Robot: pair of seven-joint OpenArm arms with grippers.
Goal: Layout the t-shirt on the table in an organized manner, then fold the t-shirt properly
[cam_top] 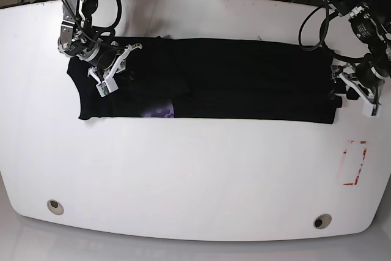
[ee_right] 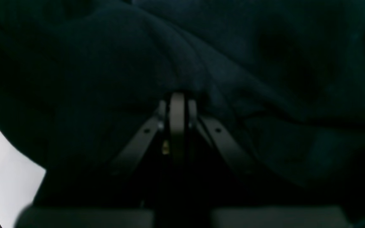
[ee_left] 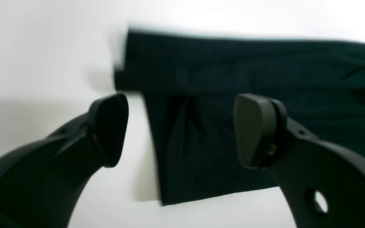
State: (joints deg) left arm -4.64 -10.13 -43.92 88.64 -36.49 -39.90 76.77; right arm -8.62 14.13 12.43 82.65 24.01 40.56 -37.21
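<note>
T-shirt lies folded long across the table; right gripper hovers shut above its cloth, left gripper hangs open beside it.

The t-shirt is plain black across nearly all its visible cloth, with one small purple patch at its six o'clock edge. The table is glossy white, carrying a red dashed rectangle toward four o'clock and two round metal-grey grommets along the six o'clock rim.
</note>
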